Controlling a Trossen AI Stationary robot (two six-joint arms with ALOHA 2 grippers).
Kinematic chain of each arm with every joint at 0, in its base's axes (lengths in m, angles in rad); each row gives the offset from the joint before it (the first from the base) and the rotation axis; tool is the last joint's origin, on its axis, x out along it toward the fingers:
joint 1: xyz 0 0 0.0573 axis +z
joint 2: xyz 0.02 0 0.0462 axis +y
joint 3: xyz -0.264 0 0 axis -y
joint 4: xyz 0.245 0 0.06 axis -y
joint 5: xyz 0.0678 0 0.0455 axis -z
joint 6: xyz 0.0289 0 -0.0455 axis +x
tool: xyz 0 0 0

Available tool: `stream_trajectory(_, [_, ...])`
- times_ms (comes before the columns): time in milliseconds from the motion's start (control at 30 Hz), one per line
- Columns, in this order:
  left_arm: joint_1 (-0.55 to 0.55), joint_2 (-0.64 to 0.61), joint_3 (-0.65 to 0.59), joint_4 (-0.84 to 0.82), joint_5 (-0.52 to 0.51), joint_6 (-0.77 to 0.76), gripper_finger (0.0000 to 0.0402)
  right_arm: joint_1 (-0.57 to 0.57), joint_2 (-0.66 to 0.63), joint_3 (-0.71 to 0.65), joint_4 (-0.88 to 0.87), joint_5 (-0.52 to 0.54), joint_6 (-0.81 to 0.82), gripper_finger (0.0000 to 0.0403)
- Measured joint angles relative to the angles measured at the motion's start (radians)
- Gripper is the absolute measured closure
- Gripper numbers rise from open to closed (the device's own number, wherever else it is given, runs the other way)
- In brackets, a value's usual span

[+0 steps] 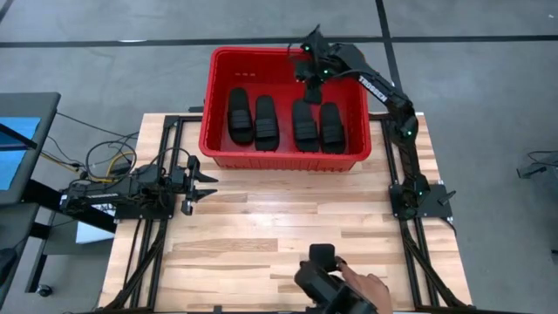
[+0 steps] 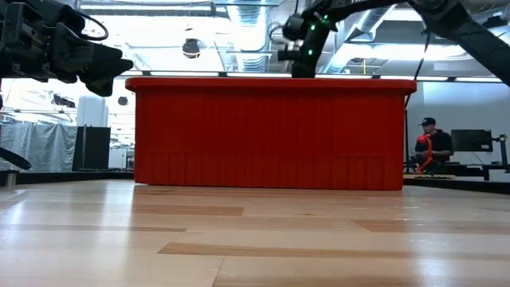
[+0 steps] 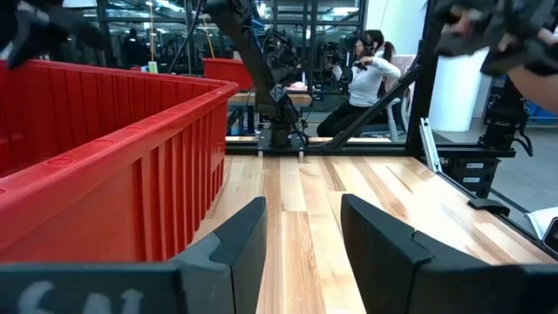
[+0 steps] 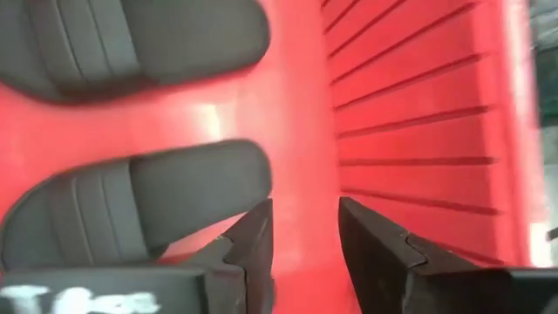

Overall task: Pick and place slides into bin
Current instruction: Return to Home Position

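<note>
High view: all four black slides (image 1: 266, 122) are seen lying flat and side by side on the floor of the red bin (image 1: 279, 162), which is set at the far edge of the wooden desk (image 1: 288, 218). The right pincer (image 1: 311, 83) is held over the far part of the bin, beyond the ends of the two right-hand slides, released and empty. The left pincer (image 1: 202, 185) is parked high over the desk, just beside the bin's near left corner. A person's hand (image 1: 364, 284) is rested on a dark device at the desk's near edge.

Low view: the bin's tall red wall is shown across the middle, and the slides are hidden behind it. The right arm is seen reaching in over the rim. If it is drawn back toward its base without being lifted first, a wall could be clipped and the bin shoved along the desk.

Left wrist view: the left fingers are seen parted, with only bare desk between them and the bin's ribbed wall close alongside. A knock is judged likely only if this arm is swung toward it.

Right wrist view: two slides are shown close beneath the parted fingers, matte black, rounded, each crossed by a wide ridged band. If the fingers dip, a band could be snagged and a slide dragged or tipped.
</note>
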Motion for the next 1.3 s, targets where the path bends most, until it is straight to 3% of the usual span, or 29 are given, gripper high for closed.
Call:
stream_trajectory(300, [0.000, 0.000, 0.000, 0.000, 0.000, 0.000, 0.0262, 0.005, -0.140, 0.000, 0.108, -0.023, 0.087, 0.0312])
stream_trajectory(700, [0.000, 0.000, 0.000, 0.000, 0.000, 0.000, 0.0262, -0.023, -0.275, 0.000, 0.328, -0.469, 0.349, 0.0376])
stream_trajectory(867, [0.000, 0.000, 0.000, 0.000, 0.000, 0.000, 0.0262, -0.017, -0.316, 0.000, 0.392, -0.586, 0.424, 0.0399])
stream_trajectory(1133, [0.000, 0.000, 0.000, 0.000, 0.000, 0.000, 0.0262, 0.029, -0.399, -0.031, 0.382, -0.607, 0.482, 0.0401])
stream_trajectory(1300, [0.000, 0.000, 0.000, 0.000, 0.000, 0.000, 0.0262, 0.083, -0.497, -0.130, 0.419, -0.605, 0.521, 0.0402])
